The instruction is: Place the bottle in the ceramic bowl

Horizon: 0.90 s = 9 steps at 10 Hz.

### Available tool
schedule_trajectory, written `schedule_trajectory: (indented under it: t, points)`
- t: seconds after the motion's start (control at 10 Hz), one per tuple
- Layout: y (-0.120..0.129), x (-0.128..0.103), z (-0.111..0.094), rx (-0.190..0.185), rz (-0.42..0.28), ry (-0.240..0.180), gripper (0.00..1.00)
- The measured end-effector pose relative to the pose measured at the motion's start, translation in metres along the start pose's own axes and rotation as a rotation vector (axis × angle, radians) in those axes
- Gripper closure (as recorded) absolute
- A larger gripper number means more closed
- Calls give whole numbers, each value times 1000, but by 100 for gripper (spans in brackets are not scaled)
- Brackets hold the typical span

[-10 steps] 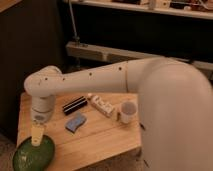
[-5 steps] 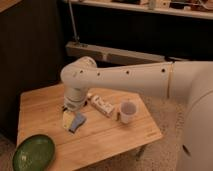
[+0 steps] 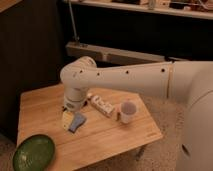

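The bottle (image 3: 102, 105) is whitish with dark print and lies on its side on the wooden table (image 3: 45, 107), between my wrist and a white mug. The ceramic bowl (image 3: 33, 152) is dark green, glossy and empty, and sits at the table's front left corner. My gripper (image 3: 66, 120) hangs from the white arm (image 3: 120, 79) and points down at the table's middle. It is just left of the bottle, next to a small blue object, and well right of and behind the bowl. I see nothing held in it.
A white mug (image 3: 127, 112) stands right of the bottle. A small blue object (image 3: 77, 121) lies by the gripper. A grey ledge (image 3: 107, 52) and dark wall run behind the table. The arm spans the table's right side.
The gripper has moved from above the green bowl to the right and back, to the table's middle beside the blue object. The bottle, mug and bowl have not moved.
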Motion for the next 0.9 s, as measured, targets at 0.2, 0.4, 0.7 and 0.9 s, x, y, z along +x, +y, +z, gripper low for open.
schedule_trajectory:
  t: [0.2, 0.4, 0.7, 0.9]
  points:
    - [-7, -3, 2, 19, -2, -10, 24]
    - [-35, -19, 5, 63, -7, -30, 24]
    - [-103, -27, 2, 133, 7, -37, 24]
    - [-158, -26, 6, 165, 36, -9, 24]
